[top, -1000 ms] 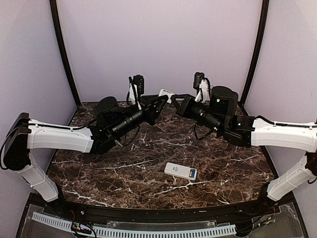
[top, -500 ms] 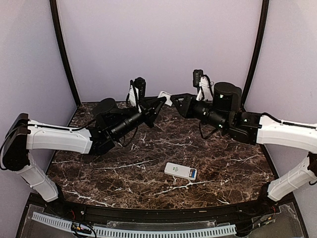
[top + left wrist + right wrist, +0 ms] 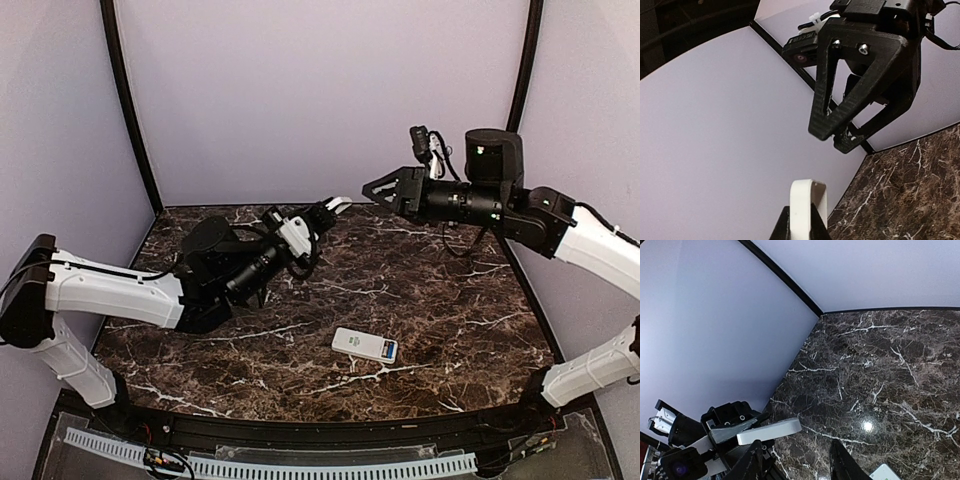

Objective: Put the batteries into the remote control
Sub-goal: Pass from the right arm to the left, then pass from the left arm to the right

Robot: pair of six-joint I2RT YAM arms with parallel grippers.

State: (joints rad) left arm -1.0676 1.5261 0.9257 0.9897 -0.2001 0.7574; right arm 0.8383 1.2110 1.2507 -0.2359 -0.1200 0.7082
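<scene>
My left gripper (image 3: 326, 208) pinched a small white cover piece (image 3: 340, 204) above the table (image 3: 450, 300). My right gripper (image 3: 370, 189) hung with its fingers parted and empty, just beyond that piece. The remote control (image 3: 365, 345) lay flat, well below both.

There are two grippers, the left gripper (image 3: 328, 208) and the right gripper (image 3: 370, 187), one dark marble table (image 3: 450, 300), one remote control (image 3: 362, 345), one small white cover piece (image 3: 339, 204), and a blue patch at the remote's end, perhaps batteries (image 3: 388, 351), too small to count.
</scene>
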